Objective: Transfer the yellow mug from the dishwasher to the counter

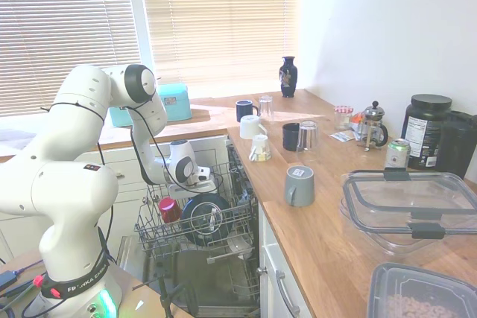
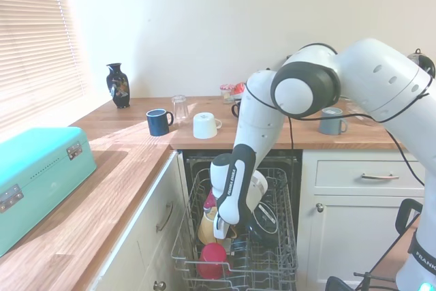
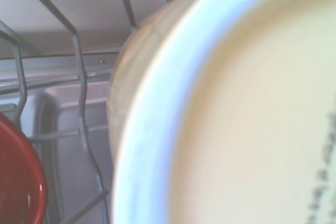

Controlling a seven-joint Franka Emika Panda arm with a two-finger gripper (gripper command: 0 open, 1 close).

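Yellow mug [image 2: 206, 226] in dishwasher rack [image 2: 235, 264], right at fingers [image 2: 219, 231]; finger state not discernible.

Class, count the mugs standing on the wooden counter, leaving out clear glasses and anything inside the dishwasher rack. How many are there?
5: a dark blue mug nearest the vase, two white mugs upside down by the counter's edge, a black mug, and a grey mug upside down. Others may be hidden.

Home kitchen: wooden counter [image 1: 328, 229], open dishwasher [image 1: 195, 223], mugs, window blinds [image 1: 216, 20].
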